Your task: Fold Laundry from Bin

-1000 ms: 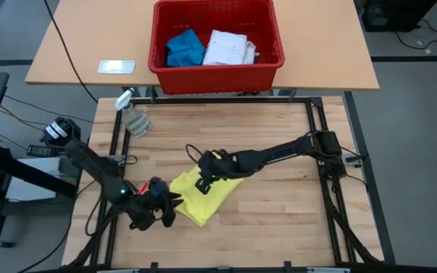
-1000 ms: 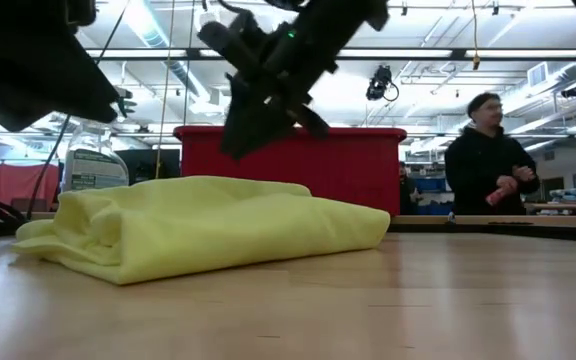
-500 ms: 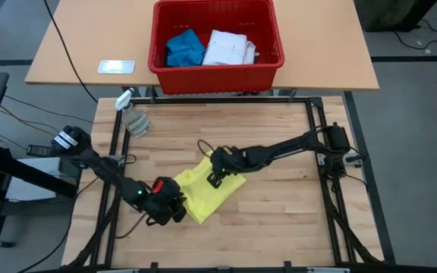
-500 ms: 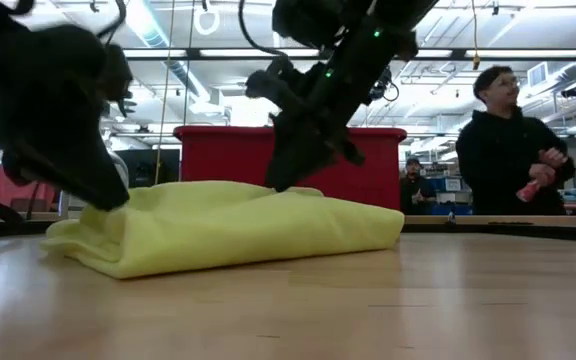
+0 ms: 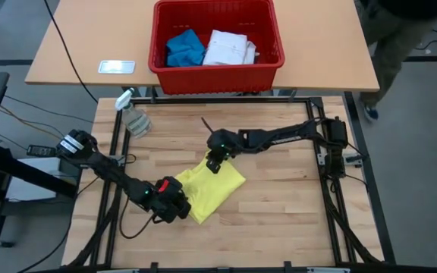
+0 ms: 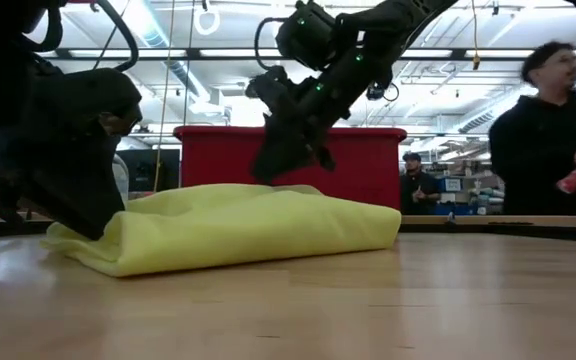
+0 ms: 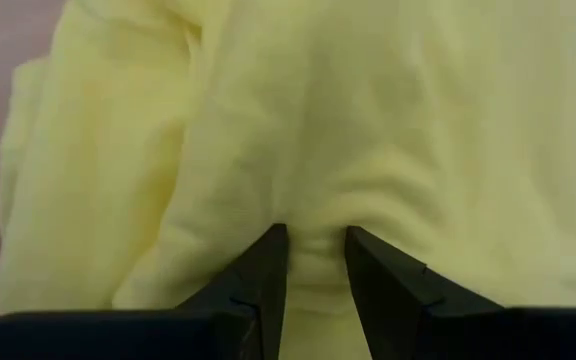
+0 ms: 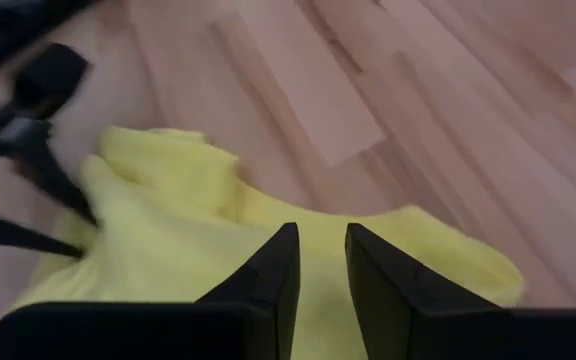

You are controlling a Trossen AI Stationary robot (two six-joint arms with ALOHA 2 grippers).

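Both hands at the folded yellow T-shirt (image 5: 212,187)

Left hand (image 7: 313,245), fingers apart, rests on the shirt's near-left edge; right hand (image 8: 318,262), fingers narrowly apart, hovers over its far edge on the tabletop (image 5: 279,197).

Both grippers at yellow T-shirt (image 5: 209,189)

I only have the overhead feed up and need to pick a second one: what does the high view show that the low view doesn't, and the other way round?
Only the high view looks down into the red bin, where a blue piece and a white shirt lie. It also shows a spray bottle at the wooden table's left edge.

Only the low view shows a person's face in the room behind the table.

Both show the yellow T-shirt, folded on the table, with the left claw at one end and the right claw at the other.
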